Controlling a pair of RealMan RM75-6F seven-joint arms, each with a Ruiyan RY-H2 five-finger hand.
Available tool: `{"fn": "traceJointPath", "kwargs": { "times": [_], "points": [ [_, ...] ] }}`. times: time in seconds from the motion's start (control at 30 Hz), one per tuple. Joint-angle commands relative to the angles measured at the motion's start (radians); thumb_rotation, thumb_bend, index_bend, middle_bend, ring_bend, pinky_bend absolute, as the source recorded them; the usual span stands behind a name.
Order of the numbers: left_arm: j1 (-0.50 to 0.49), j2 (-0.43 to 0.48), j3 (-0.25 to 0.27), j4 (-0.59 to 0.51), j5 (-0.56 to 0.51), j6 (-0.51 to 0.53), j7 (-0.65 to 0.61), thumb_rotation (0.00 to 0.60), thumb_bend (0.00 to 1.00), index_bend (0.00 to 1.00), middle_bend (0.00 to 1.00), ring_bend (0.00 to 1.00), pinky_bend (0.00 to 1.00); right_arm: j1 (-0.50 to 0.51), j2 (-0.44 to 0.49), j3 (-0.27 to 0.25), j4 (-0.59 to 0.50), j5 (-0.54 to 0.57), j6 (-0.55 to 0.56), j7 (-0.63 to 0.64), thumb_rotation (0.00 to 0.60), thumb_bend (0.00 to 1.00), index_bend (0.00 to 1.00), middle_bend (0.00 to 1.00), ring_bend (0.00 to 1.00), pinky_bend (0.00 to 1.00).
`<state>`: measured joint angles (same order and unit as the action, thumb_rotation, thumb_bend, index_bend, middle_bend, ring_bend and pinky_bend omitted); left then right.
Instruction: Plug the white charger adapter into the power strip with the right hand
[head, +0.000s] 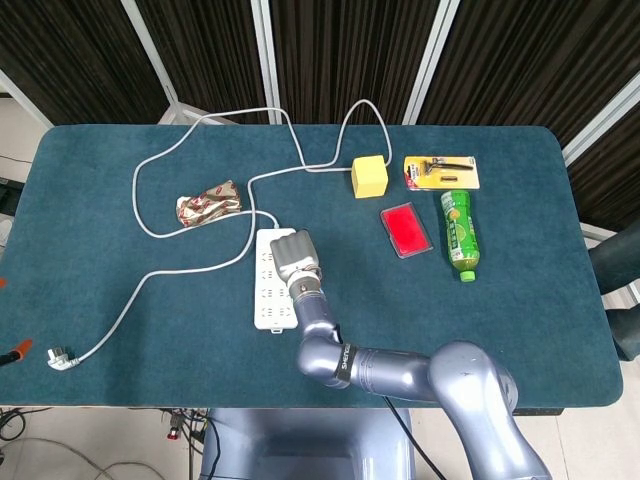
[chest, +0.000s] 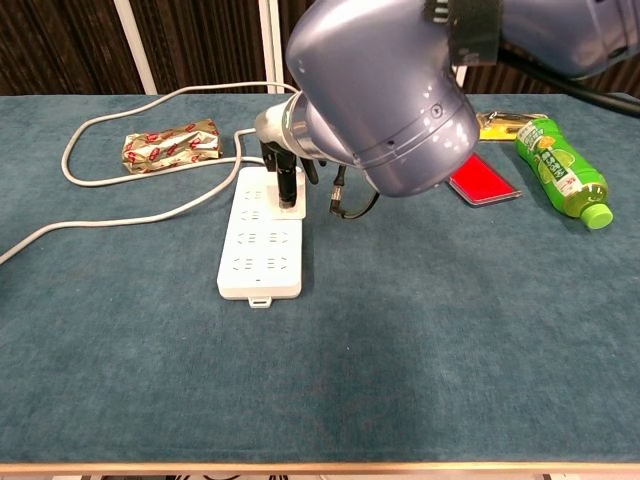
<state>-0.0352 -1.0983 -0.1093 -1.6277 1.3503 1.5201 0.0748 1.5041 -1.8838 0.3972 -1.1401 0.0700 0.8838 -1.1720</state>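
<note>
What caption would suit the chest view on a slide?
Robot hand lowers a white adapter onto a power strip on a blue table.

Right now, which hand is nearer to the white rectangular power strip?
The right hand: it is directly over the far end of the white rectangular power strip, fingers reaching down to its top face. The left hand cannot be made out for certain in either view, so its position cannot be told.

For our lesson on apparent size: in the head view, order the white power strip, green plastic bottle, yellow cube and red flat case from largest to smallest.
1. White power strip, partly hidden
2. Green plastic bottle
3. Red flat case
4. Yellow cube; close to the case, so unsure.
</note>
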Motion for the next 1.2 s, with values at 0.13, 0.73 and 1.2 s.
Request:
{"fn": "traceJointPath", "kwargs": {
  "times": [0.13,0.73,1.2],
  "points": [
    [0.000,0.000,-0.001,0.001,-0.002,0.000,0.000,0.600,0.08,0.21,0.00,0.00,0.00,-0.005,-0.010,-0.007,0.002,-0.028,-0.004,0.017,0.600,0.51,0.85,0.64,0.57,0.31],
    [0.000,0.000,-0.001,0.002,-0.002,0.001,0.000,0.600,0.08,0.21,0.00,0.00,0.00,-0.012,-0.046,-0.017,0.034,-0.074,-0.021,0.051,0.600,0.51,0.90,0.67,0.60,0.31],
    [0.002,0.000,-0.004,0.002,-0.006,0.004,-0.001,0.600,0.08,0.21,0.00,0.00,0.00,-0.017,-0.056,-0.015,0.033,-0.117,-0.006,0.078,0.600,0.51,0.85,0.67,0.58,0.31]
  ]
}}
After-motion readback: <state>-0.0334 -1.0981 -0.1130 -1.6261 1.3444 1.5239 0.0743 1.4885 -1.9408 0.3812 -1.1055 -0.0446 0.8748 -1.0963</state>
